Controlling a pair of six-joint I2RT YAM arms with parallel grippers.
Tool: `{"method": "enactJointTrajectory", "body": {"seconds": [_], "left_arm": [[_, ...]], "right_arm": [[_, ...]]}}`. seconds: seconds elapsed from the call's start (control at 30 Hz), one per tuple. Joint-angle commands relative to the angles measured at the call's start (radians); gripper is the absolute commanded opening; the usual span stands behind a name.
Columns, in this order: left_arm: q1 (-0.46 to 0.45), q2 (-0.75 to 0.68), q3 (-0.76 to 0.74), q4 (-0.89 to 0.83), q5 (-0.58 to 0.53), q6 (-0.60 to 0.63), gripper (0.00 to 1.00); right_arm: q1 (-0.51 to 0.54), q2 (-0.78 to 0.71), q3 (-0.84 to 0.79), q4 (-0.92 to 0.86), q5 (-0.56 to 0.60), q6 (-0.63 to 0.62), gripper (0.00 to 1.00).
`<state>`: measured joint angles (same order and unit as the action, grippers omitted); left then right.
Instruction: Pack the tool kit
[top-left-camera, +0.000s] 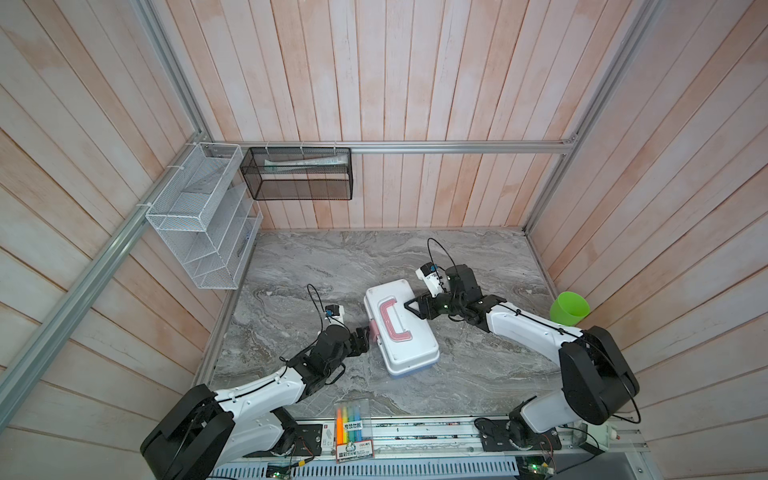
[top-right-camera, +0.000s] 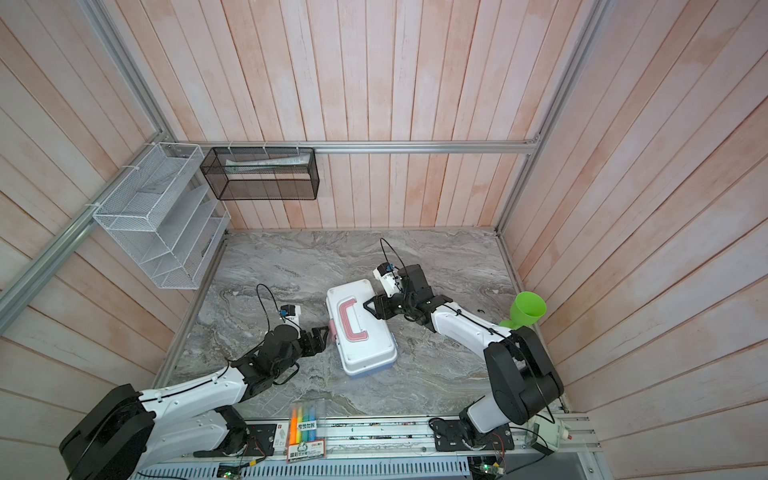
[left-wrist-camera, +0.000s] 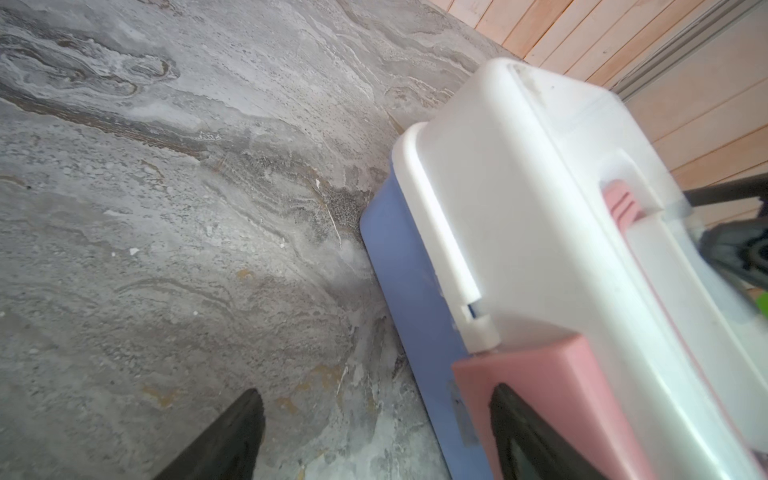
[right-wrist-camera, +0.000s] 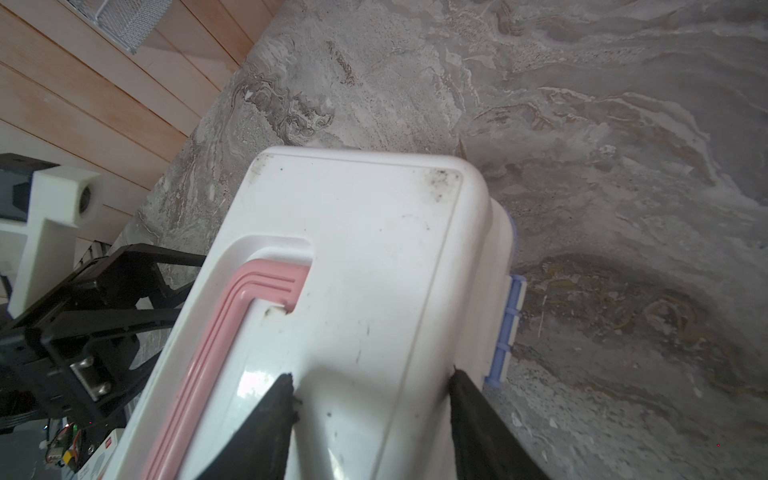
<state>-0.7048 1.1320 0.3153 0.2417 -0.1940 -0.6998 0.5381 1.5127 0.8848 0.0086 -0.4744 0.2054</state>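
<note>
The tool kit lies closed in the middle of the marble table: white lid, pink C-shaped handle, blue base. At its left side my left gripper stands open. One of its fingers rests on the pink latch; the other is over bare table. My right gripper is on the case's right edge. One of its fingertips sits on the lid's top and the other against the lid's side wall beside the blue hinges. No loose tools show.
A clear pack of coloured highlighter pens lies at the table's front edge. A green cup stands at the right wall. A white wire rack and a black mesh basket hang at the back left.
</note>
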Motion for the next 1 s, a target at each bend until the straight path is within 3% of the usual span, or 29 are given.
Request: {"method": "enactJointTrajectory", "body": {"seconds": [0.0,0.27,0.67,0.97], "left_arm": [[0.007,-0.023,-0.019,0.033,0.049,-0.021,0.86],[0.007,-0.041,-0.062,0.086,0.086,-0.066,0.84],[0.006,-0.118,-0.065,0.016,0.106,-0.046,0.81],[0.008,-0.16,-0.153,0.142,0.15,-0.082,0.72]], "right_arm": [[0.016,0.029,-0.021,-0.035,-0.045,-0.003,0.57],[0.016,0.03,-0.019,-0.042,-0.046,-0.007,0.57],[0.019,0.024,-0.05,-0.018,-0.027,0.02,0.56],[0.022,0.042,-0.049,-0.021,-0.024,0.019,0.56]]}}
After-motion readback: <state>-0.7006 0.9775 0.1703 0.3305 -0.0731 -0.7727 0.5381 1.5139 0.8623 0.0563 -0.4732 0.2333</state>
